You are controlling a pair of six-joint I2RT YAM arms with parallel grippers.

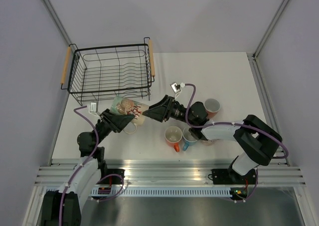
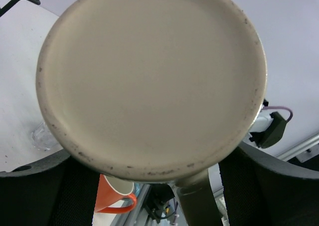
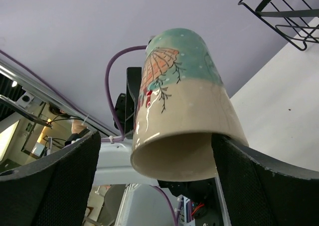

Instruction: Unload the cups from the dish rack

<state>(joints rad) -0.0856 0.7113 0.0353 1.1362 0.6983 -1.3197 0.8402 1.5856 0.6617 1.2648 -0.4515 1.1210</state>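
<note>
A large cream mug [image 1: 127, 108] with a teal and pink pattern hangs on its side above the table, just in front of the dish rack [image 1: 110, 72]. My left gripper [image 1: 124, 118] is shut on its base end, and the cream base [image 2: 149, 81] fills the left wrist view. My right gripper [image 1: 148, 114] stands open around the mug's mouth [image 3: 174, 156], with a gap at the left finger [image 3: 50, 186]. No cup shows inside the black wire rack. An orange mug [image 1: 173, 137], a blue mug [image 1: 189, 135], a pink-red cup [image 1: 213, 106] and another cup stand on the table.
The set-down cups cluster around the right arm's forearm [image 1: 219, 131]. A small clear thing [image 2: 42, 136] lies on the table in the left wrist view. Grey walls close the table at the back and sides, and a metal rail [image 1: 164, 168] runs along the front.
</note>
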